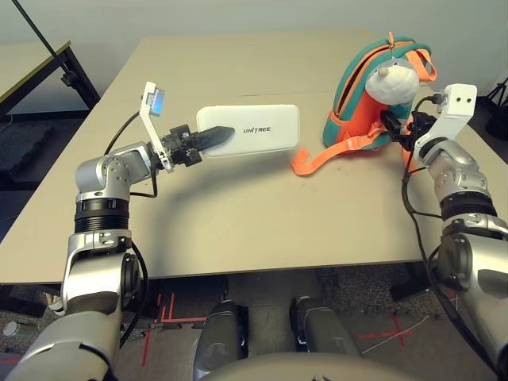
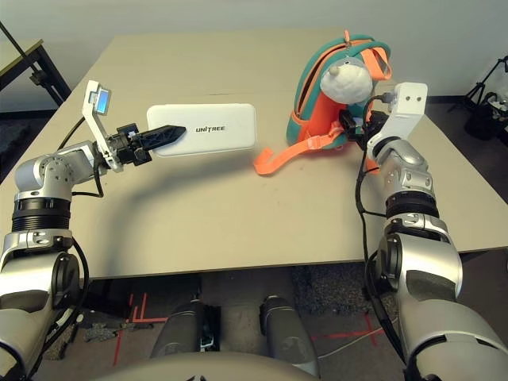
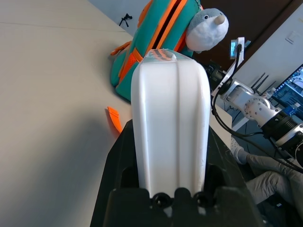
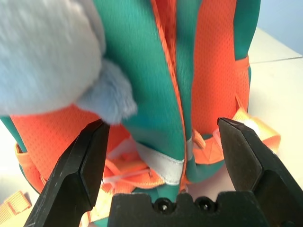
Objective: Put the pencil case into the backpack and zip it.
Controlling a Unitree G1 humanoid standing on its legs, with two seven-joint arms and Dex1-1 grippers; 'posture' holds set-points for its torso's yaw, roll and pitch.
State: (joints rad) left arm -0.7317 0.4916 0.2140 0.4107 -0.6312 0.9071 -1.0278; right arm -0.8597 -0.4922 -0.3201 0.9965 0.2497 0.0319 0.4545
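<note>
My left gripper is shut on the left end of the white pencil case, which is held on edge above the table with its "UNITREE" lettering toward me. In the left wrist view the pencil case runs out between the black fingers toward the backpack. The teal and orange backpack stands upright at the right, with the grey-white plush toy against its top. My right gripper is open at the backpack's lower right side. Its fingers stand apart on either side of a teal and orange seam, touching nothing.
An orange strap trails from the backpack onto the beige table, between the pencil case and the backpack. A dark-framed side table stands off to the left. A tripod stands on the floor at the right.
</note>
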